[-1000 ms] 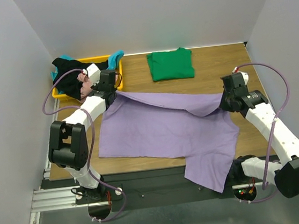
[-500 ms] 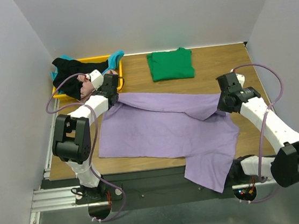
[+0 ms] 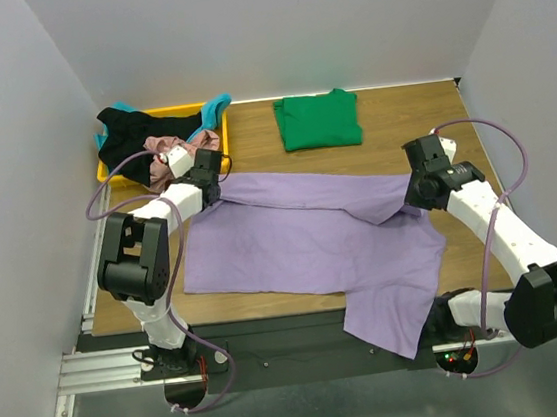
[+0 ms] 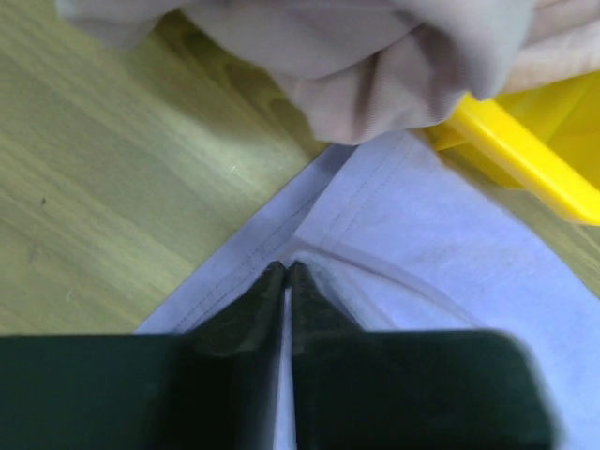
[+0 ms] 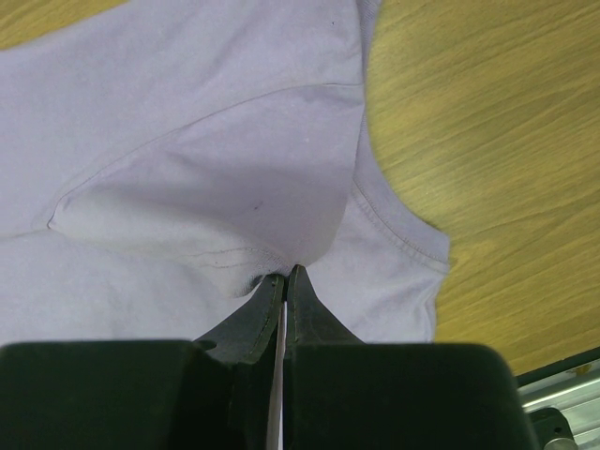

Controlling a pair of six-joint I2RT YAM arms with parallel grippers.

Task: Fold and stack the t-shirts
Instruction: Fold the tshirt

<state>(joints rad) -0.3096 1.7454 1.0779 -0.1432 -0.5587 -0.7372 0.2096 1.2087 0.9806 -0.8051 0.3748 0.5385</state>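
Table (image 3: 419, 117): one purple t-shirt (image 3: 292, 242), one green t-shirt (image 3: 319, 121); tray (image 3: 179, 108): three more.

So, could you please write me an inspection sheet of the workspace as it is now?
Surface: wooden table, no spill seen.
Job's things: purple shirt spread in the middle, its far edge folded over, one part hanging over the near edge; green shirt folded at the far side; black shirt, pink shirt and teal shirt heaped in the tray.
Clutter: yellow tray at the far left; nothing else seen.
Grippers: left gripper opening at the purple shirt's edge; right gripper pinches the purple shirt, jaws shut.
Cables: left cable and right cable loop free of the cloth.
Surroundings: grey walls; metal rail at the near edge.
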